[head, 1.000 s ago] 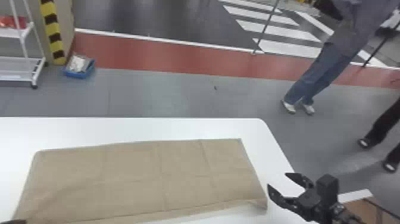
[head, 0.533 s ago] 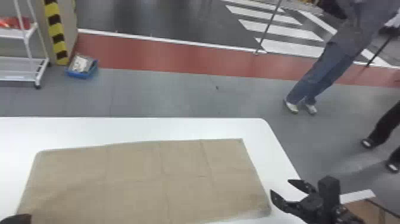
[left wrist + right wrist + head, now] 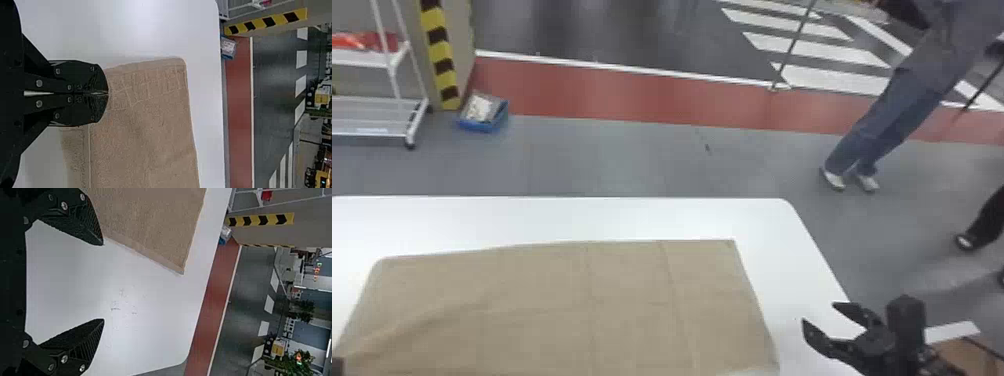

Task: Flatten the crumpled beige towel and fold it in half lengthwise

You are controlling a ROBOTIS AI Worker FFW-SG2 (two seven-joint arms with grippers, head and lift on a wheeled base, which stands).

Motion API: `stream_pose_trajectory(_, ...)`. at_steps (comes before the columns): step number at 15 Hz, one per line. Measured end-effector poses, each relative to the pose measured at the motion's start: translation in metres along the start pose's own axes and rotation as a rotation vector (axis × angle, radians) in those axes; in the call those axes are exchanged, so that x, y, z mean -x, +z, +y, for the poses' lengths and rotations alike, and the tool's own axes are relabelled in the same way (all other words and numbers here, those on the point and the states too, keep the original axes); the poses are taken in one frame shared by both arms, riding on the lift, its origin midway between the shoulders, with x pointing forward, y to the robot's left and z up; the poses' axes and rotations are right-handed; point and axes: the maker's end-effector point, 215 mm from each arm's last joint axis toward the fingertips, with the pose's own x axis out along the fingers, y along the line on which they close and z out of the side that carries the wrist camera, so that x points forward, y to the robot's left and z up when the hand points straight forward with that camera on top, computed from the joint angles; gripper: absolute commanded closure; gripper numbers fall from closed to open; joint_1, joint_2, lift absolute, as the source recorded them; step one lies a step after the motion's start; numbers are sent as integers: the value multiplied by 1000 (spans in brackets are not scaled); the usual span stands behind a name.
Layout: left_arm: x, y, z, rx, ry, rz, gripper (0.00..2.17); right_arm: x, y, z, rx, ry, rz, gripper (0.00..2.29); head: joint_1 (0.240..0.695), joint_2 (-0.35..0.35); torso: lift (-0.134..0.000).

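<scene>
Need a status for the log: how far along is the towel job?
Flattening looks mostly done: the beige towel lies spread on the white table. In hand: the left tool is shut, tips above the towel; can't tell if it pinches cloth. The right tool is open beside the towel. Left, probably: smoothing the ridge at the towel's left and finishing the lengthwise fold, which I can't confirm.

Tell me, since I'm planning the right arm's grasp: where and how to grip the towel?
Probably the right edge of the towel, by its near corner, coming in from the robot's right: that edge lies thin, flat, facing the open right gripper.
</scene>
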Motion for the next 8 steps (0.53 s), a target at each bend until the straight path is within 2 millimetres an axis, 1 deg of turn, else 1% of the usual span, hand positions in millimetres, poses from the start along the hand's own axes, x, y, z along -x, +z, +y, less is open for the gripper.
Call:
stream_pose_trajectory(1,3,2,-1,13,-25,-8,498,0,-1,0,-7,-2,4,211,695,-274,0)
stream_pose_trajectory(2,6,4,-7,35,-69,-20,245,-1,-2,0,-16,-1,10,208,695,-282,0)
stream_pose_trajectory(3,10,8,-16,69,-132,-38,151,-3,-2,3,-22,3,14,208,695,-289,0)
stream_pose_trajectory(4,13,9,-20,106,-173,-51,66,-5,-2,7,-25,7,15,208,695,-293,0)
stream_pose_trajectory(6,12,7,-21,149,-191,-60,66,-8,-2,11,-27,12,19,208,695,-287,0)
stream_pose_trajectory(8,4,9,-16,154,-167,-77,107,-9,-1,12,-28,12,21,211,695,-280,0)
